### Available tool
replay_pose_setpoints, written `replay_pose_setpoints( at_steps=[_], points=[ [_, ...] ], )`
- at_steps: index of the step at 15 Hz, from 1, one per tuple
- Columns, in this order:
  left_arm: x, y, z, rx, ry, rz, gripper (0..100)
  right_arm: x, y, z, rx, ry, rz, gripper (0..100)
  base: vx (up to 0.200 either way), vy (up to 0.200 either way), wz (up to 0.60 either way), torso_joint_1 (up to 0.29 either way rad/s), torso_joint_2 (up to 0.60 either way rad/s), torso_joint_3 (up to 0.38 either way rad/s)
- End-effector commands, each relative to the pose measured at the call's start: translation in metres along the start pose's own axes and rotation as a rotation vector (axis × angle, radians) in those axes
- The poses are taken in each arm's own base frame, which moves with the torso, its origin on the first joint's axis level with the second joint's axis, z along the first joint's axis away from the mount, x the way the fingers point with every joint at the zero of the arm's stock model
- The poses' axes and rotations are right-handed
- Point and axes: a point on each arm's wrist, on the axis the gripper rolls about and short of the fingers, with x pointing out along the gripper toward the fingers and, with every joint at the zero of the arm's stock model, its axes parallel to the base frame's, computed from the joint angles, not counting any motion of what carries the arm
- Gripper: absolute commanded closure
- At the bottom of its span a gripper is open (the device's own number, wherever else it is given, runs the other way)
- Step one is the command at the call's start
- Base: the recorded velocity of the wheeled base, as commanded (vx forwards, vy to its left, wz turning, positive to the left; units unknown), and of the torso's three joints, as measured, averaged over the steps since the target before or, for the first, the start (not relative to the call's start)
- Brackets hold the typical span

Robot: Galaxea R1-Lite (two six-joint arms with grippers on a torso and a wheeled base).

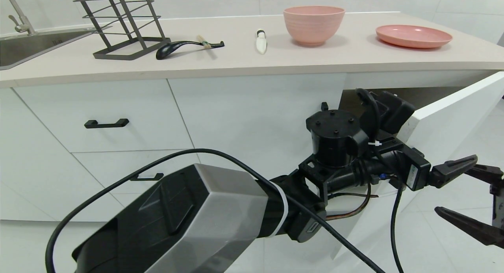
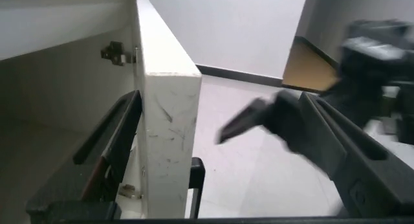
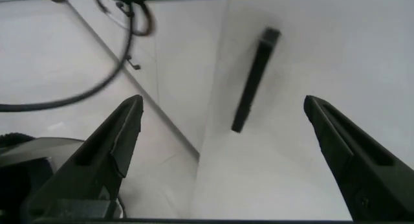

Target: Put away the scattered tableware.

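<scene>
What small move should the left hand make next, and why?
Probably push the cabinet door further open with the left hand: it straddles the door's edge open, the door already stands ajar, and the pink bowl and pink plate still sit on the counter.

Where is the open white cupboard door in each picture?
Head view: the cupboard door hangs open at the right, below the counter.
Left wrist view: its thin edge faces the camera, cupboard inside on one side, floor on the other.
Right wrist view: its front, with the black handle, lies between the open fingers of the right gripper.
Shared landmark: the pale floor beside the door.
</scene>
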Motion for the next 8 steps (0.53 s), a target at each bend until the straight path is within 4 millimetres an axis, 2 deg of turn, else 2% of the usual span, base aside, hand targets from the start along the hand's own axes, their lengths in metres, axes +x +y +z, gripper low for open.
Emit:
replay_pose_setpoints(
  at_steps=[1, 2, 5, 8],
  points=[
    [0.0, -0.001, -0.001, -0.001, -0.001, 0.003, 0, -0.02, 0.036, 0.035, -0.152, -0.058, -0.043, 0, 0.0, 0.0, 0.0, 0.0, 0.0, 0.0],
    [0.001, -0.004, -0.001, -0.004, -0.002, 0.002, 0, -0.023, 0.045, 0.048, -0.224, -0.097, -0.034, 0, 0.0, 0.0, 0.0, 0.0, 0.0, 0.0],
    [0.007, -0.021, -0.005, -0.019, 0.003, 0.008, 0, -0.017, 0.07, 0.067, -0.294, -0.231, 0.136, 0, 0.0, 0.0, 0.0, 0.0, 0.0, 0.0],
    [0.011, -0.035, -0.01, -0.052, 0.015, -0.003, 0, -0.024, 0.08, 0.075, -0.346, -0.266, 0.141, 0, 0.0, 0.0, 0.0, 0.0, 0.0, 0.0]
  ],
)
